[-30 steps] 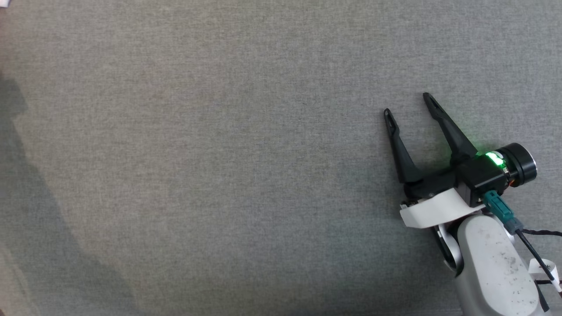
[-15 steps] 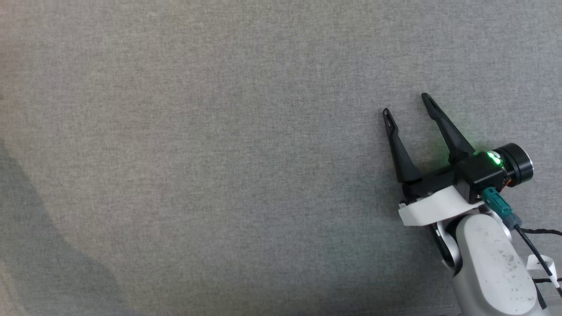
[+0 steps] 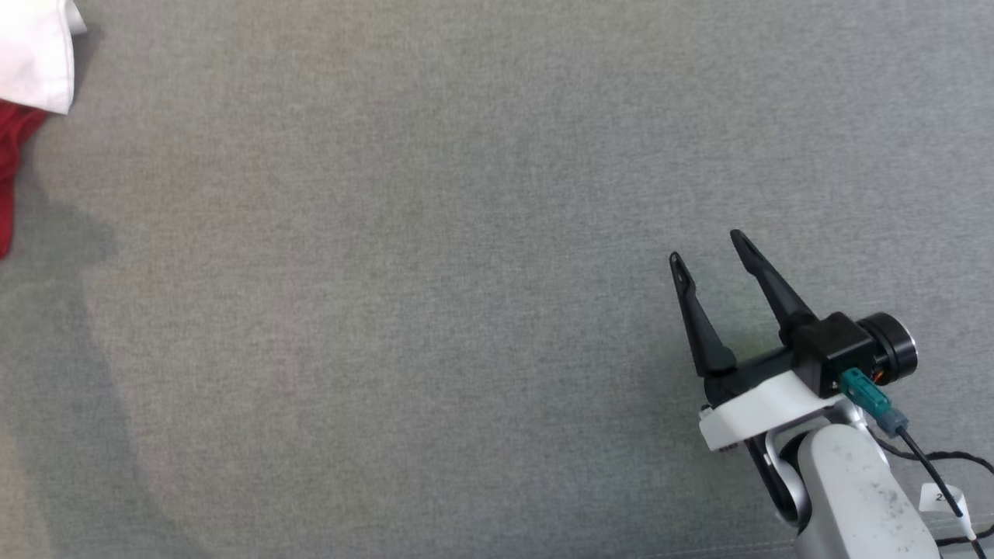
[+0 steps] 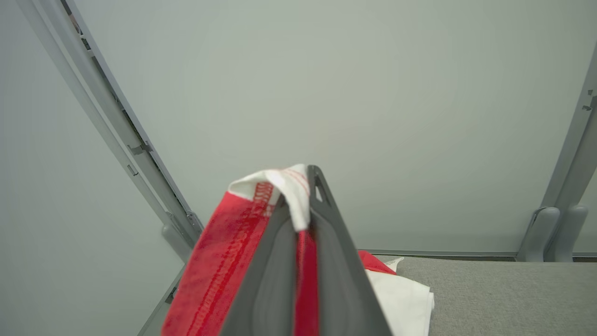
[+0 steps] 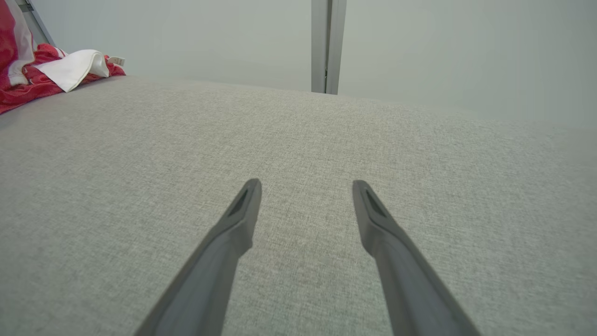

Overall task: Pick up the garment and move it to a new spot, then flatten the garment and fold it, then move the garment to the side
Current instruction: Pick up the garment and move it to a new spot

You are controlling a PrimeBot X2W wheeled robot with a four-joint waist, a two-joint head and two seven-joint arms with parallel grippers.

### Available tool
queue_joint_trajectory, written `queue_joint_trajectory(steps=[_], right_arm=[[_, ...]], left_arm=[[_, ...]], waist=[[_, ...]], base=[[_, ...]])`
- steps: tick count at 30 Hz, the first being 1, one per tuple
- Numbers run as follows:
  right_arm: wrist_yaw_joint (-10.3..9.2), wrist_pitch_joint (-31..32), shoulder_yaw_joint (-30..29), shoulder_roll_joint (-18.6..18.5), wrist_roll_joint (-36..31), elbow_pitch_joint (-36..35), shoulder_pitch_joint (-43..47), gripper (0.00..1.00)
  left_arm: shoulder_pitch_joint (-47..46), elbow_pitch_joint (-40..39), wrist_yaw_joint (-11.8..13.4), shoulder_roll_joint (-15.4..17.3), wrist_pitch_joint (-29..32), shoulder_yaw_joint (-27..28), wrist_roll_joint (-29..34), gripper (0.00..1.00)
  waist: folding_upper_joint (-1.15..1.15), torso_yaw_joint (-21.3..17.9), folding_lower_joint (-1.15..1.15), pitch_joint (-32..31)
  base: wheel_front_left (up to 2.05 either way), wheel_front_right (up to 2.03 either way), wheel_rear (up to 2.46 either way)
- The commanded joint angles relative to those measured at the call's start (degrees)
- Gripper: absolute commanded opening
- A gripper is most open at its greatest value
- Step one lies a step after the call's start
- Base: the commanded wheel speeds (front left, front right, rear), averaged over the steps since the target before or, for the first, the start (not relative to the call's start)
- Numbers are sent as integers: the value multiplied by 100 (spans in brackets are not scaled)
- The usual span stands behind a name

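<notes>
We count one garment [image 3: 31, 54], cut off at the edge, pinched in the left claw [image 4: 298, 205]; the right claw [image 3: 704, 246] is spread wide and empty.

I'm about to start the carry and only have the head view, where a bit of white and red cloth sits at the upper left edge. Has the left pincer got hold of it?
Observer: Yes. The left wrist view shows the left pincer shut on a red-and-white hem of the garment.
Operator: Is all of it off the surface?
Observer: No. In the right wrist view a red and white heap lies on the grey surface, far left.
Operator: Anything close by?
Observer: A grey frame post slants up right beside it in the left wrist view.
</notes>
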Motion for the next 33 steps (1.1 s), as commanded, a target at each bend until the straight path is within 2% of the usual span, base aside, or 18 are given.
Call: queue_joint_trajectory(steps=[1, 9, 13, 18, 23, 27, 33], right_arm=[[-8, -2, 15, -23, 73, 51, 162, 100], [-8, -2, -75, -24, 199, 166, 670, 100], [-8, -2, -202, -24, 212, 162, 843, 100], [-8, -2, -411, -23, 185, 114, 963, 100], [-8, -2, -632, -21, 180, 90, 958, 100], [-8, -2, -736, -20, 220, 63, 900, 100], [-8, -2, -805, -20, 292, 40, 868, 100]], left_arm=[[-49, -125, -24, 41, 6, -147, 50, 0], [-21, -1033, -26, -41, 262, -1143, -334, 0], [-91, -1487, -24, -231, 410, -1597, -527, 0], [-94, -2082, -24, -705, 481, -2107, -741, 0], [199, -2482, -23, -1346, 360, -2626, -929, 0], [519, -2551, -24, -1779, 127, -3009, -1045, 0], [1431, -2206, -8, -2079, -411, -3324, -1317, 0]], waist=[[0, -286, 0, -777], [0, -735, 0, -1728], [0, -940, 0, -1943], [0, -1110, 0, -2018], [0, -1194, 0, -1949], [0, -1248, 0, -1835], [0, -1275, 0, -1664]], base=[[0, 0, 0], [0, 0, 0], [0, 0, 0], [0, 0, 0], [0, 0, 0], [0, 0, 0], [0, 0, 0]])
